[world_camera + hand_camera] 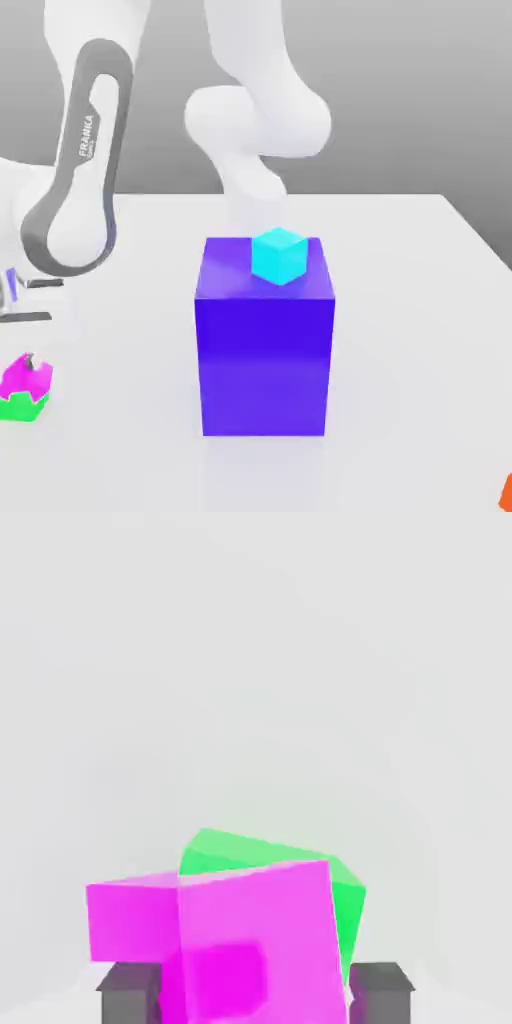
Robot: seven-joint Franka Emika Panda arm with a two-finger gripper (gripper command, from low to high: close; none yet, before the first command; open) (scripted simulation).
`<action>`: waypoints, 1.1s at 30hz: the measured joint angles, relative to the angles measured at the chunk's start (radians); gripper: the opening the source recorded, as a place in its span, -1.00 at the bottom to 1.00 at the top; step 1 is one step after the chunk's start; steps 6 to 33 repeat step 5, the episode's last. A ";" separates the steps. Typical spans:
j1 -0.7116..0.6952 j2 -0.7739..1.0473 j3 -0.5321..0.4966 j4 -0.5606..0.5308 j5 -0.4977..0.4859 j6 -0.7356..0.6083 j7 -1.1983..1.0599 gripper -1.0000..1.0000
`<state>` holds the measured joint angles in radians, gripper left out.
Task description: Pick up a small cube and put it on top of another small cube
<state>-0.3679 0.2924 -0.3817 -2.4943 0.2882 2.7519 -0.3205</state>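
Table (420, 300): white, everything sits on it. Arm (75, 170) bends down toward the exterior view's left edge. Big blue-purple block (265, 350) stands mid-table, cyan cube (278, 255) on its top face near the middle. Orange cube (507, 492) sits clipped at the exterior view's lower right corner, well apart from the rest. Magenta cube (27, 377) sits on the green cube (20, 407) at lower left, stacked but twisted relative to it, green corners poking out. Gripper (255, 990): fingers (128, 990) straddle the magenta cube with a sliver of gap on one side, so they read as spread, not clamping.
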 joint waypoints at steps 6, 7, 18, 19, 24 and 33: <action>0.031 -0.093 -0.049 -0.008 -0.100 -0.072 0.072 1.00; 0.031 -0.093 -0.049 -0.008 -0.100 -0.072 0.072 1.00; 0.031 -0.093 -0.049 -0.008 -0.100 -0.072 0.072 1.00; 0.031 -0.093 -0.049 -0.008 -0.100 -0.072 0.072 1.00; 0.031 -0.093 -0.049 -0.008 -0.100 -0.072 0.072 1.00; 0.031 -0.093 -0.049 -0.008 -0.100 -0.072 0.072 1.00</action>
